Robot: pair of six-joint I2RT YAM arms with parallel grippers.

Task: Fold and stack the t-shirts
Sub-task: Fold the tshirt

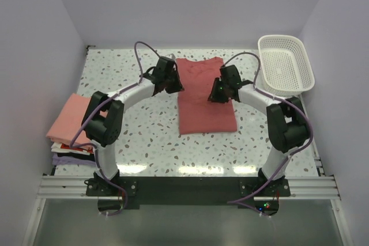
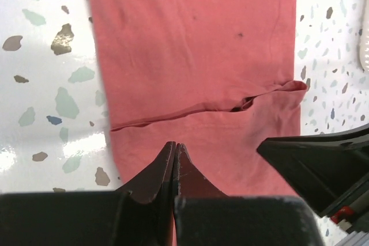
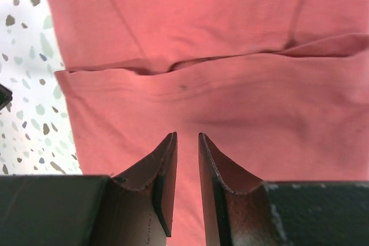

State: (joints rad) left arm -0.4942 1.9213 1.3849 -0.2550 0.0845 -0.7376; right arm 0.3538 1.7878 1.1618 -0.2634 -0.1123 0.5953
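Step in hand, my read: folding the brick-red t-shirt [image 1: 204, 99]. It lay flat mid-counter as a long strip running 12 to 6 o'clock, sides apparently tucked in, and a fold edge [image 2: 196, 110] crossed it in both wrist views. It was not yet halved end to end and not yet stacked.

Left gripper [image 2: 174, 145] was closed, fingertips touching, with nothing clearly pinched. It hovered over the shirt's 9 o'clock edge near mid-length. Left arm arched in from 7 o'clock, elbow high, wrist pitched down.

Right gripper [image 3: 187, 136] was parted by a narrow slit, only cloth showing through the gap, holding nothing. It sat over the shirt's 3 o'clock side at about mid-length. Right arm mirrored the left from 5 o'clock.

Next move probably calls for both grippers to open, pinch one end's corners and carry them over to the other end, then take the shirt to the stack at 9 o'clock, salmon-pink tee [image 1: 69, 116] on top.

White lattice basket [image 1: 285, 64] sat at 2 o'clock on the speckled counter [image 1: 150, 136], apart from the shirt.
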